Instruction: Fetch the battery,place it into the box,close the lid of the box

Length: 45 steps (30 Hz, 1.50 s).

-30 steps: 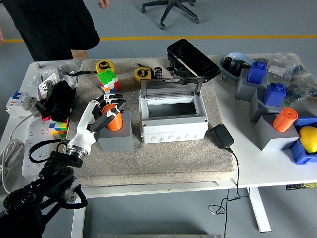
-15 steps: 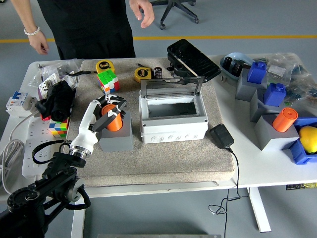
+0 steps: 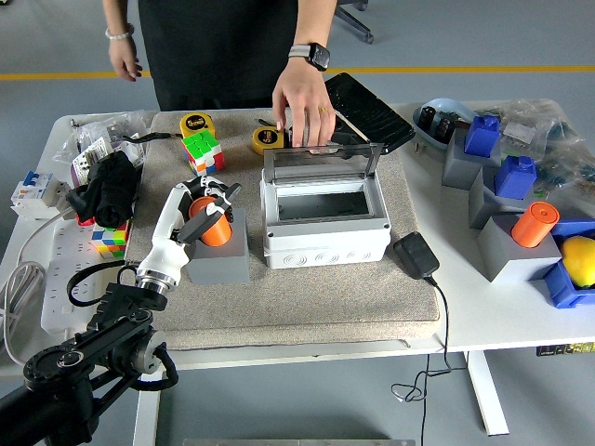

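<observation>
Left robot hand point(image 3: 206, 200): fingers curled around the orange battery point(image 3: 213, 223), left of the box.
Orange battery: upright in a grey holder point(image 3: 217, 255), just left of the box.
Box point(image 3: 324, 220): white, lid point(image 3: 322, 161) raised at its far edge.
Person's hand point(image 3: 302, 104): touching the lid's top edge.
Bench point(image 3: 493, 311): white, carrying all.

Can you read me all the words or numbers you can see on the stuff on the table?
"5m", or close to it: on the yellow tape measure at the back left; it is blurry, so I am not sure.
Second yellow tape measure: print too small to read.
White circuit breaker at the left edge: markings too blurred to read.
Nothing else readable.
</observation>
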Each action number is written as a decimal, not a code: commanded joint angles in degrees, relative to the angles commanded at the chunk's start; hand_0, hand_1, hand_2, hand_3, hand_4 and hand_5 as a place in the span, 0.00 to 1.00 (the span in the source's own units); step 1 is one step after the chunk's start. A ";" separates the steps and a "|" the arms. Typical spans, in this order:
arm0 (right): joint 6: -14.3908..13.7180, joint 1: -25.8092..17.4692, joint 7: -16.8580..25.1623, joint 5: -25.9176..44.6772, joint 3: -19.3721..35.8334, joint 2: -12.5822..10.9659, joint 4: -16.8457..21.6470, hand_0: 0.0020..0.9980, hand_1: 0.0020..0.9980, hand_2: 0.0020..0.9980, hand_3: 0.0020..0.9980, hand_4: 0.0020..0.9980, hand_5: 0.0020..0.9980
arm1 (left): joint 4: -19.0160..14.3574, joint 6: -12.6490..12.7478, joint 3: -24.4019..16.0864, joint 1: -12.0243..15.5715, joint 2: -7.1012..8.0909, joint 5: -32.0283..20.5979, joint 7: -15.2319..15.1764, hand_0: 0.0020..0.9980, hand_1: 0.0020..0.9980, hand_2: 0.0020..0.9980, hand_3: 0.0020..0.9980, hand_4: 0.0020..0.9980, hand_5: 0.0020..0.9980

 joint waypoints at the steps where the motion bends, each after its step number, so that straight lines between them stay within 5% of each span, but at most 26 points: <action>1: 0.01 0.01 0.01 0.01 0.02 -0.01 0.01 0.58 0.64 0.65 0.58 0.95 0.49 | -0.03 0.00 0.14 -0.07 -0.01 0.02 -0.04 0.17 0.16 0.25 0.29 1.00 0.45; 7: -0.03 0.05 0.07 0.02 0.11 -0.06 0.01 0.58 0.64 0.65 0.58 0.95 0.49 | -0.25 0.03 0.27 -0.32 -0.14 0.22 -0.04 0.14 0.16 0.24 0.27 1.00 0.44; 8: -0.04 0.06 0.10 0.03 0.09 -0.06 0.01 0.58 0.64 0.65 0.58 0.95 0.49 | -0.27 0.00 0.26 -0.37 -0.18 0.38 0.09 0.09 0.15 0.25 0.29 1.00 0.31; 13: -0.11 0.12 0.26 0.05 0.05 -0.04 0.03 0.58 0.64 0.65 0.58 0.95 0.49 | -0.26 -0.28 0.34 -0.52 -0.38 1.21 0.81 0.09 0.15 0.25 0.29 1.00 0.31; 14: -0.12 0.13 0.29 0.04 0.04 -0.04 0.04 0.58 0.64 0.65 0.58 0.95 0.49 | -0.22 -0.30 0.36 -0.52 -0.41 1.24 0.96 0.05 0.11 0.21 0.23 1.00 0.01; 31: -0.17 0.34 0.57 0.26 -0.28 -0.12 0.07 0.58 0.64 0.65 0.58 0.95 0.48 | -1.91 0.46 -0.69 -0.69 -0.42 2.69 3.15 0.04 0.10 0.20 0.21 0.98 0.00; 45: -0.51 0.41 1.14 0.24 -0.12 -0.24 0.14 0.58 0.64 0.65 0.58 0.95 0.48 | -10.58 2.33 -1.86 -2.48 1.15 15.71 15.49 0.04 0.09 0.19 0.20 0.97 0.00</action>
